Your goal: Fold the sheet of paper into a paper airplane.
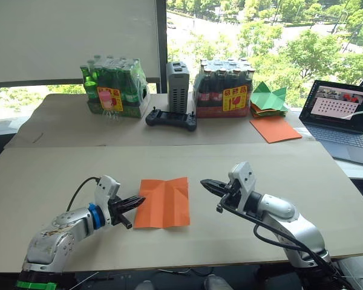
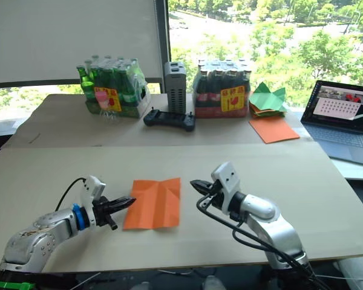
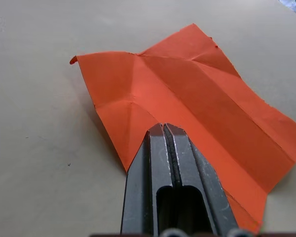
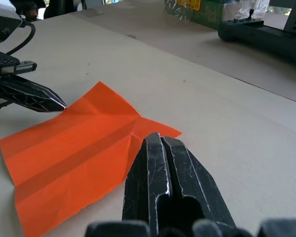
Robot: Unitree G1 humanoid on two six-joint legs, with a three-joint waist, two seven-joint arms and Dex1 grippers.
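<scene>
The sheet of paper (image 1: 163, 202) lies flat near the front of the table, bright orange and crossed by crease lines, unfolded. My left gripper (image 1: 139, 200) is shut, its tip right at the sheet's left edge; in the left wrist view its fingers (image 3: 165, 148) rest over the paper's (image 3: 197, 103) near edge. My right gripper (image 1: 206, 183) is shut too, hovering just right of the sheet's upper right corner with a small gap. In the right wrist view the paper (image 4: 74, 148) lies ahead of the right fingers (image 4: 160, 158), with the left gripper (image 4: 59, 104) at its far side.
At the back stand two shrink-wrapped bottle packs (image 1: 115, 87) (image 1: 224, 87), a grey box (image 1: 177, 86) and a black controller (image 1: 171, 118). Green paper shapes (image 1: 268, 98) and a smooth orange sheet (image 1: 274, 128) lie back right, next to a laptop (image 1: 342, 118).
</scene>
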